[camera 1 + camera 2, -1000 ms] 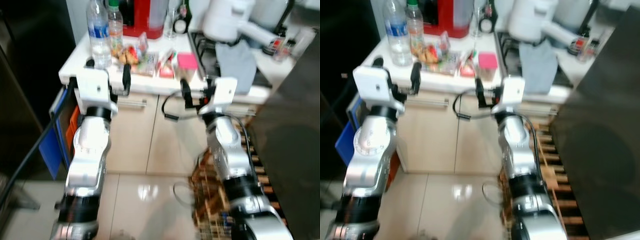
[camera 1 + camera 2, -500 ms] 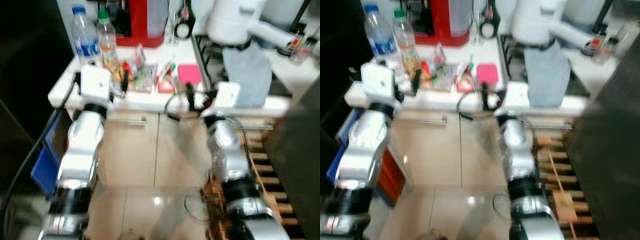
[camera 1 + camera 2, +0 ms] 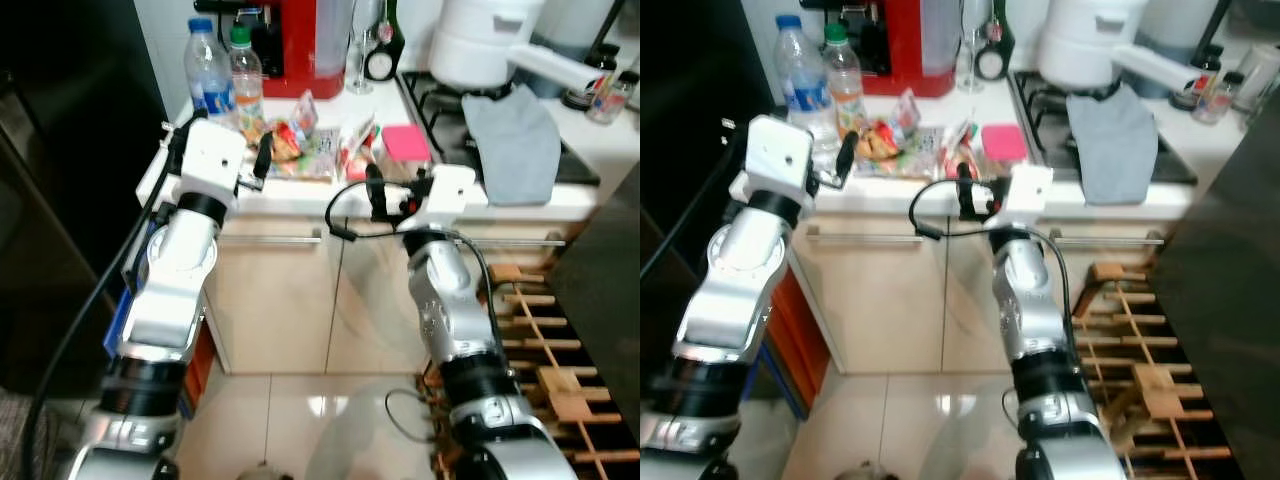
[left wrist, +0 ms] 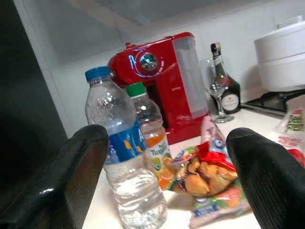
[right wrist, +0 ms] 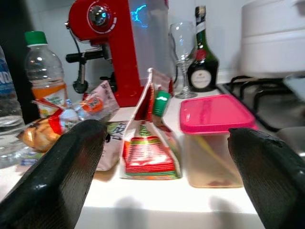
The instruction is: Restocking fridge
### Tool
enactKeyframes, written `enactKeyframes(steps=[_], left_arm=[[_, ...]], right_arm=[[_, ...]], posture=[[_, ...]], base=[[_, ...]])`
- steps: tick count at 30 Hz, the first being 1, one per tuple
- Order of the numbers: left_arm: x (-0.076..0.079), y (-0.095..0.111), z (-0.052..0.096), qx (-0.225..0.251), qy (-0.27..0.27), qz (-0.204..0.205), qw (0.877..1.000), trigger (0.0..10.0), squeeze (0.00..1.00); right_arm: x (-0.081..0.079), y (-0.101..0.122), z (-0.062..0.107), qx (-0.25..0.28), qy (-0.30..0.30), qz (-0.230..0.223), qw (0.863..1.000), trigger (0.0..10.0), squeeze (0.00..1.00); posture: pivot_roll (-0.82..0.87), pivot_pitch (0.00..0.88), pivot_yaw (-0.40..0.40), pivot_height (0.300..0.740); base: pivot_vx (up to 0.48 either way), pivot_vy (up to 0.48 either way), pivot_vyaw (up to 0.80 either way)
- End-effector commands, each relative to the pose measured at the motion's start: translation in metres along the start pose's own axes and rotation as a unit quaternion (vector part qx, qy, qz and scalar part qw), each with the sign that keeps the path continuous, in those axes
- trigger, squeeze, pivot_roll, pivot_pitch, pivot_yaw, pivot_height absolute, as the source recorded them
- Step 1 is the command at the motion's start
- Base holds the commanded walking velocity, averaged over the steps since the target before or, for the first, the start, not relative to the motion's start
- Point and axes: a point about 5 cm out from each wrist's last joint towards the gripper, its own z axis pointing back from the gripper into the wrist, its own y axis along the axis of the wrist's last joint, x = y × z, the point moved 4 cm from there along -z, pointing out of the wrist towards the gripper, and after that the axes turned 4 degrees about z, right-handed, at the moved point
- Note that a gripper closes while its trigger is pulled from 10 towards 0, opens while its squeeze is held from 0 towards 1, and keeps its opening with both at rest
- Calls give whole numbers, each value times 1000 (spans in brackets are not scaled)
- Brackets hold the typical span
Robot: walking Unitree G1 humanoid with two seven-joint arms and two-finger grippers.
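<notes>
On the white counter [image 3: 300,190] stand a blue-capped water bottle [image 3: 210,75] and a green-capped juice bottle [image 3: 245,80]. Beside them lie snack bags [image 3: 290,140], a red and green pouch [image 5: 150,143] and a pink-lidded container [image 3: 405,145]. My left gripper [image 3: 220,145] is open at the counter's front edge, facing the two bottles [image 4: 126,162] with nothing between its fingers. My right gripper [image 3: 400,185] is open too, level with the counter edge. It faces the pouch and the pink-lidded container [image 5: 212,143].
A red coffee machine [image 3: 310,45], a wine glass [image 5: 181,52] and a dark bottle [image 5: 201,57] stand at the back. A grey cloth [image 3: 515,140] lies on the hob beside a white pot [image 3: 490,40]. A tall dark surface [image 3: 70,150] rises on my left, a wooden rack [image 3: 540,340] on the floor right.
The whole view has shifted and sharpened as the camera moved. Both arms stay raised before the counter with fingers open, now reaching its front edge.
</notes>
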Motion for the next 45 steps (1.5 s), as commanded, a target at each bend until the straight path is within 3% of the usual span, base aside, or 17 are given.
enactKeyframes(steps=[1, 2, 7, 9, 15, 21, 30, 36, 40, 45], left_arm=[[2, -3, -3, -11, 1, 11, 1000, 10000, 0], [3, -3, -3, -11, 3, 19, 1000, 10000, 0], [17, 7, -3, 20, -16, 68, 997, 10000, 0], [19, 6, -2, 18, -14, 82, 996, 10000, 0], [22, -2, 5, 2, -11, 78, 997, 10000, 0], [30, 7, 3, 19, -49, 60, 997, 10000, 0], [32, 15, 1, 33, -54, 48, 997, 10000, 0], [23, 23, 0, 49, -19, 61, 997, 10000, 0], [21, 36, 1, 75, -12, 56, 996, 10000, 0], [19, 46, 4, 107, 1, 46, 993, 10000, 0]], right_arm=[[4, 3, -1, 3, -5, 12, 1000, 10000, 0], [5, 4, -2, 5, -3, 19, 1000, 10000, 0], [17, 27, -2, 45, -30, 145, 988, 10000, 0], [22, 34, -2, 55, -37, 157, 985, 10000, 0], [28, 27, 10, 37, -52, 106, 992, 10000, 0], [31, 24, 28, 37, -90, 100, 990, 10000, 0], [31, 27, 20, 33, -89, 84, 992, 10000, 0], [31, 51, 8, 68, -82, 83, 991, 10000, 0], [14, 92, 0, 135, -39, 85, 986, 10000, 0], [-3, 112, 0, 162, -5, 67, 985, 10000, 0]], posture=[[58, 0, 10, 740], [58, 0, 10, 740], [42, 0, -10, 740], [33, 0, -13, 740], [35, 0, -21, 740], [29, 0, -22, 740], [26, 0, -18, 740], [28, 0, -15, 740], [25, 0, -15, 740], [24, 0, -17, 740]], base=[[0, 0, 0], [0, 0, 0], [0, 0, 0], [0, 0, 0], [0, 0, 0], [77, 0, 0], [465, 0, 0], [414, 116, 0], [0, 450, 0], [0, 363, 0]])
